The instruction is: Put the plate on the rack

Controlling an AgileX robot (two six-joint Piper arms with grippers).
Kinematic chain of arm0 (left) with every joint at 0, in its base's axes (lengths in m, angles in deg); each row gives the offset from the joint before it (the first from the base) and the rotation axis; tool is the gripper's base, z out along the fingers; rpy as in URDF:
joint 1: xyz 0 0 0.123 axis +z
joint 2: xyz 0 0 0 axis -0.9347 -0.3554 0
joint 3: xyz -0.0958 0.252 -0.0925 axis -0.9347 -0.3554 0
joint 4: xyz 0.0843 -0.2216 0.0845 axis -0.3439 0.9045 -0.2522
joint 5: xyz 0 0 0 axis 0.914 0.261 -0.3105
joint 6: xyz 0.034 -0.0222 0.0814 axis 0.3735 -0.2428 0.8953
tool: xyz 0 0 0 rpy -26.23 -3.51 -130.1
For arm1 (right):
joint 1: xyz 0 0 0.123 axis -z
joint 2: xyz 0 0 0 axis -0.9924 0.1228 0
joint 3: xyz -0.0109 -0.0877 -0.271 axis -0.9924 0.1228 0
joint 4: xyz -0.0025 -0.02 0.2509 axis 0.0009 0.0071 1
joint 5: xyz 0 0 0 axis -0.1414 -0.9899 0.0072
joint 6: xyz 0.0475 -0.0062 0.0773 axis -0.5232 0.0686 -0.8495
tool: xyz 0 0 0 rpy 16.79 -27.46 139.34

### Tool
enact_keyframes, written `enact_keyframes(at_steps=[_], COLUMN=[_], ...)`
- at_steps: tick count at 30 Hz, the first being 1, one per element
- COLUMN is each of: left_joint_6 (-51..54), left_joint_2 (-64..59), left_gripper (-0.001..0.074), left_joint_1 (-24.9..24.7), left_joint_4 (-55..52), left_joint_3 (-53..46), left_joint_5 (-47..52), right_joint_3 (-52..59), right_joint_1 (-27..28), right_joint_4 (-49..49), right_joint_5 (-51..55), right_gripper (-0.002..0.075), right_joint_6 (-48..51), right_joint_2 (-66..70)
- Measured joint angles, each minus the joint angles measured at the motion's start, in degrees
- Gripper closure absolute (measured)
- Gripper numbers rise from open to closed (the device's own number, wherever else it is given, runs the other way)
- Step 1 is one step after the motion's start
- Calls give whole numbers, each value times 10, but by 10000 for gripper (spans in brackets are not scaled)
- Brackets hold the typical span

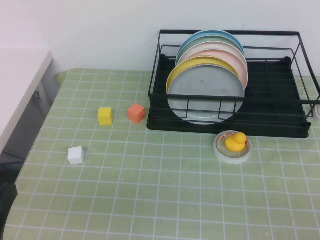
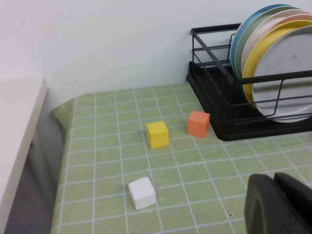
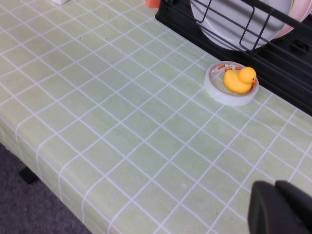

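The light grey plate (image 1: 206, 90) stands upright on edge at the front of a row of plates in the black wire rack (image 1: 270, 131). A yellow plate (image 1: 175, 75) is right behind it, then pink and blue-green ones. The grey plate also shows in the left wrist view (image 2: 287, 68) and the right wrist view (image 3: 234, 19). My left gripper (image 2: 274, 178) is shut and empty, high over the tablecloth, well clear of the rack (image 2: 209, 83). My right gripper (image 3: 275, 187) is shut and empty above the cloth near the table's front. Only the left gripper shows in the high view, at the lower left edge.
A yellow cube (image 1: 105, 115), an orange cube (image 1: 136, 112) and a white cube (image 1: 75, 155) lie left of the rack. A yellow duck (image 1: 235, 141) sits in a round white roll of tape in front of the rack. A white counter (image 1: 20, 85) borders the left.
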Motion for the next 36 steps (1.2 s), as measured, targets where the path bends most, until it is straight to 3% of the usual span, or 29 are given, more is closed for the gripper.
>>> enact_keyframes(at_steps=[9, 17, 24, 36], left_joint_6=[-51, -76, -93, -149], left_joint_2=[22, 110, 158, 164], left_gripper=[735, 735, 735, 735], left_joint_1=[8, 95, 166, 175], left_joint_4=[19, 58, 82, 87], left_joint_3=[-1, -9, -84, -138], left_joint_5=[44, 33, -37, -104], right_joint_3=[0, 0, 0, 1], right_joint_1=[0, 0, 0, 0], right_joint_4=[1, 1, 2, 2], right_joint_5=[0, 0, 0, 0], right_gripper=[726, 726, 726, 726], right_joint_6=[-3, -5, -5, -5], right_joint_2=[0, 0, 0, 0])
